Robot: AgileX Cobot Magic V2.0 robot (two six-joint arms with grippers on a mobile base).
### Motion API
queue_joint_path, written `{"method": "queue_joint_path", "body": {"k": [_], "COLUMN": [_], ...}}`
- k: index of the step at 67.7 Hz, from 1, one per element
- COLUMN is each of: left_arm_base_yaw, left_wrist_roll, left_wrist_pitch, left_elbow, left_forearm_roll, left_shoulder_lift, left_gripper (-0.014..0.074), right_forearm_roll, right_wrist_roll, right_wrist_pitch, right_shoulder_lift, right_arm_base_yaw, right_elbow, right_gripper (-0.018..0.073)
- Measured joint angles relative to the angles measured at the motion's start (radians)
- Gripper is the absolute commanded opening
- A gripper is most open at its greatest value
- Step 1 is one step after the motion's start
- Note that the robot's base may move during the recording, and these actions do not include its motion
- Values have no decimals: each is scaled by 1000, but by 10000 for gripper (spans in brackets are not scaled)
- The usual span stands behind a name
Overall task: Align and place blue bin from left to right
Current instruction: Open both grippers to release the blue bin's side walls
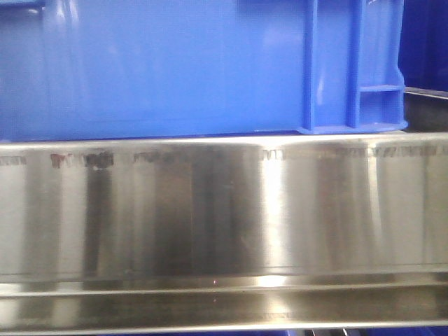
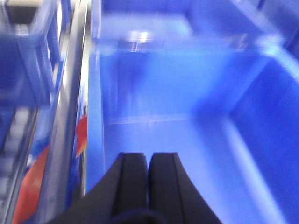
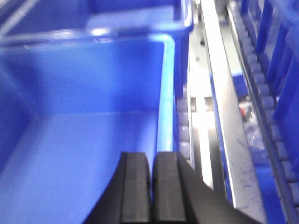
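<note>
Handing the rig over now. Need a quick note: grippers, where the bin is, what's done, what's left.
Left gripper: jaws closed together, holding nothing, poised above the inside of the large bright blue plastic bin.
Right gripper: jaws also closed and empty, over the same bin's interior near its right wall.
Bin: sits behind the shiny stainless-steel rail; its ribbed corner shows at the right in the front view. Inside looks empty.
Done: cannot tell from these views whether the bin is already aligned.
Left: check alignment against the neighbouring bins, then nudge or re-place if needed. The left wrist view is blurred.
</note>
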Motion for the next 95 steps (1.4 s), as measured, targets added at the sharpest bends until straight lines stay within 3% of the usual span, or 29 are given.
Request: {"method": "queue_joint_path", "body": {"k": [14, 28, 41, 61, 80, 95], "left_arm_base_yaw": [0, 0, 0, 0, 0, 0], "left_wrist_roll": [0, 0, 2, 2, 30, 36], "left_wrist_pitch": [4, -34, -199, -446, -691, -732], "left_elbow": [0, 72, 274, 607, 813, 896], "left_forearm_roll": [-102, -114, -114, -117, -86, -82], "left_shoulder_lift": [-71, -169, -295, -470, -603, -713], "left_gripper": [-111, -111, -111, -111, -111, -111], "right_forearm_roll": [0, 0, 0, -10, -28, -37], "right_wrist_roll": [-6, -86, -125, -189, -240, -241], "right_wrist_pitch": [16, 14, -98, -338, -389, -389], "right_shoulder_lift": [-84, -172, -265, -497, -714, -910], "right_arm_base_yaw": [7, 60, 112, 123, 123, 123], "right_elbow": [0, 32, 186, 503, 707, 823], "right_gripper": [-85, -85, -85, -85, -85, -85]}}
